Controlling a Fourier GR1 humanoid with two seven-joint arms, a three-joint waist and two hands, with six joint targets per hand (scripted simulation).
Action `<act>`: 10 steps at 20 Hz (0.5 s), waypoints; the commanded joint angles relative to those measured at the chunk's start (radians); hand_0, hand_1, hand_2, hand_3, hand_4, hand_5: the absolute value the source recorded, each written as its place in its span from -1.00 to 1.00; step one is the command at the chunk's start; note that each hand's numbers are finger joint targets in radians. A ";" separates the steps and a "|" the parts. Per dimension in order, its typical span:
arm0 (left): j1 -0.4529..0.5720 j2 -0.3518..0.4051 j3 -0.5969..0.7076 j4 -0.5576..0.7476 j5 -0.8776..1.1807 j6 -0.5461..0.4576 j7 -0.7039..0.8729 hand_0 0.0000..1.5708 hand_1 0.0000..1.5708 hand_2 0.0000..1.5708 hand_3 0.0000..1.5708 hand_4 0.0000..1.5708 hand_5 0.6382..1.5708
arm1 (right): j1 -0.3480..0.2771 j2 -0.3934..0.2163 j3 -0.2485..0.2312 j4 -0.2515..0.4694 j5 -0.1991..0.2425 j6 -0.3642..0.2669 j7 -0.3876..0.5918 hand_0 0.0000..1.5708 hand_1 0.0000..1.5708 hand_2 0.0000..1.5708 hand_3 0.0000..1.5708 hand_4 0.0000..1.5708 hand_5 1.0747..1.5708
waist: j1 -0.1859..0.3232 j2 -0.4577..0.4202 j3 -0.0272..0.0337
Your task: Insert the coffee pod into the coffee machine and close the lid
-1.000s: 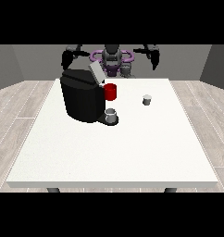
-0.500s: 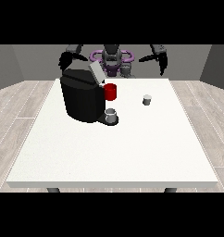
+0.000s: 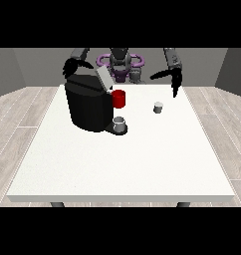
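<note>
Front view: small pale grey coffee pod (image 3: 158, 107) upright on the large white table (image 3: 122, 159), to the view's right of the bulky black coffee machine (image 3: 88, 105) and well apart from it. Grey lid (image 3: 103, 78) of the machine tilted up, open. Red cup-shaped part (image 3: 119, 98) at the machine's front, small grey cup (image 3: 120, 124) on its tray below. Hand at the view's right (image 3: 171, 78) in the air above and behind the pod, not touching, fingers spread and pointing downward, thumb out to the side. Hand at the view's left (image 3: 70, 66) raised behind the machine's top; fingers open or curled, cannot tell. Pod probably very light, stiff and rather smooth, so easy to tip or push away. Best hold, in my judgement: pinching across its round side wall, from above.
</note>
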 commanded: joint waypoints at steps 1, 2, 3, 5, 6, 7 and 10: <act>-0.101 0.003 0.014 0.104 -0.005 0.007 0.084 -1.00 -1.00 -1.00 -1.00 -1.00 1.00 | -0.033 0.008 0.020 0.018 0.016 -0.008 0.024 -1.00 -1.00 -1.00 -1.00 -0.57 1.00 | -0.015 0.017 -0.0001; -0.069 0.021 0.015 0.160 -0.031 -0.008 -0.012 -1.00 -1.00 -1.00 -1.00 -1.00 1.00 | -0.045 -0.005 -0.004 -0.006 -0.003 -0.013 0.077 -1.00 -1.00 -1.00 -1.00 -0.58 1.00 | 0.002 0.006 -0.0003; -0.107 0.046 0.034 0.169 -0.033 0.004 -0.037 -1.00 -1.00 -1.00 -1.00 -1.00 1.00 | -0.122 -0.023 -0.023 0.007 -0.009 -0.002 0.041 -1.00 -1.00 -1.00 -1.00 -0.57 1.00 | -0.007 0.103 -0.0005; -0.107 0.033 0.029 0.242 -0.058 0.023 -0.069 -1.00 -1.00 -1.00 -1.00 -1.00 1.00 | -0.100 -0.031 -0.024 -0.009 -0.012 0.002 0.061 -1.00 -1.00 -1.00 -1.00 -0.54 1.00 | -0.027 0.082 -0.0005; -0.134 0.021 0.009 0.249 -0.077 0.033 -0.050 -1.00 -1.00 -1.00 -1.00 -1.00 1.00 | -0.116 0.016 0.018 0.017 0.037 -0.076 0.089 -1.00 -1.00 -1.00 -1.00 -0.49 1.00 | 0.001 0.065 -0.0004; -0.137 0.047 0.010 0.259 -0.076 0.002 -0.008 -1.00 -1.00 -1.00 -1.00 -1.00 1.00 | -0.063 -0.020 -0.013 0.042 0.005 -0.011 0.061 -1.00 -1.00 -1.00 -1.00 -0.50 1.00 | -0.013 0.039 -0.0001; -0.186 0.028 -0.026 0.269 -0.121 0.029 0.031 -1.00 -1.00 -1.00 -1.00 -1.00 1.00 | -0.106 0.016 0.022 0.097 0.058 -0.077 0.063 -1.00 -1.00 -1.00 -1.00 -0.53 1.00 | 0.001 0.068 0.0000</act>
